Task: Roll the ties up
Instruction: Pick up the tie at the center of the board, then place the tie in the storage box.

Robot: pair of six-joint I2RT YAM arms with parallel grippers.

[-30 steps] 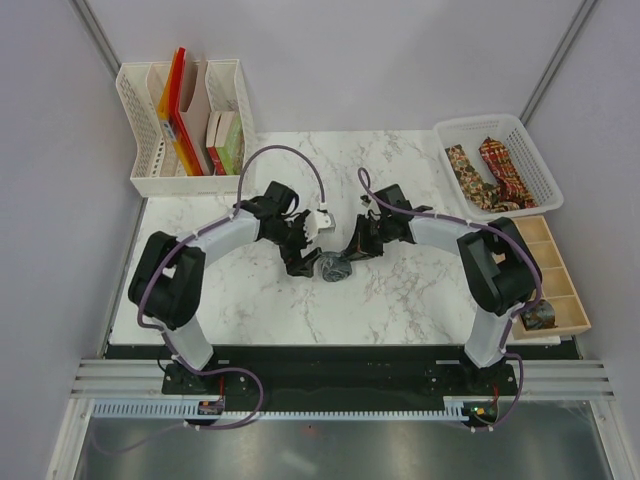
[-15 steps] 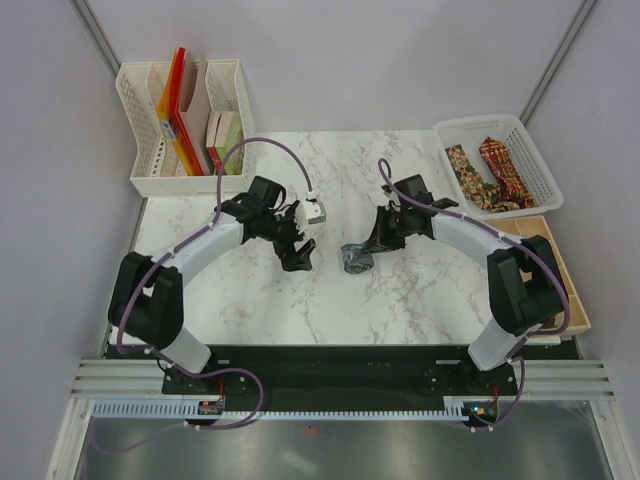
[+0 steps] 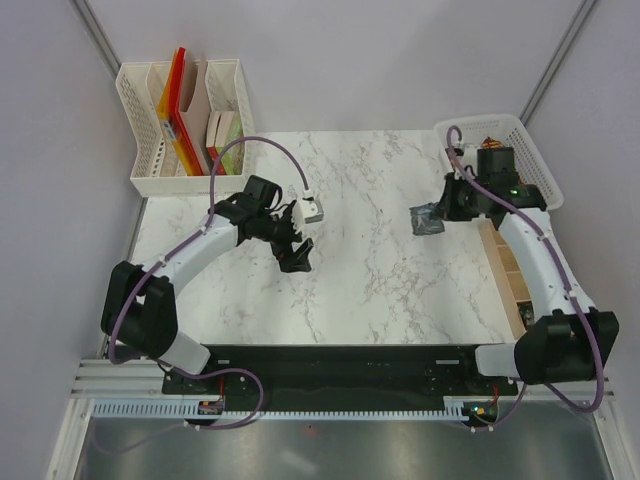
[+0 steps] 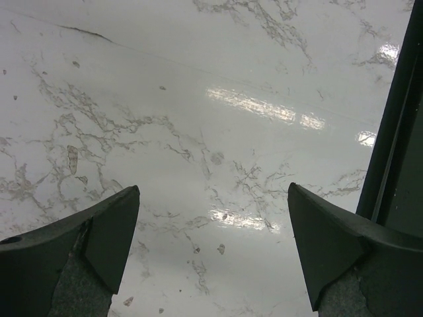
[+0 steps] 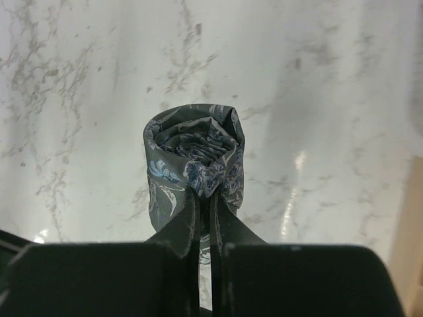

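Observation:
A dark grey-green tie, rolled into a tight bundle with a small blue-white pattern, hangs well above the marble at the right side of the table. My right gripper is shut on it; in the right wrist view the roll sticks out past the pinched gripper, coil end toward the camera. My left gripper hovers left of the table's middle, open. Its wrist view shows only bare marble under the wide-apart left gripper. A scrap of brown-red tie fabric peeks out of the basket behind the right arm.
The white basket stands at the back right, mostly covered by my right arm. A wooden compartment tray lies along the right edge, just right of the held roll. A white file rack with coloured folders and books stands at the back left.
My right arm has carried the rolled tie from the table's middle to the right, close to the basket and tray. The left gripper rose a little and stayed open.

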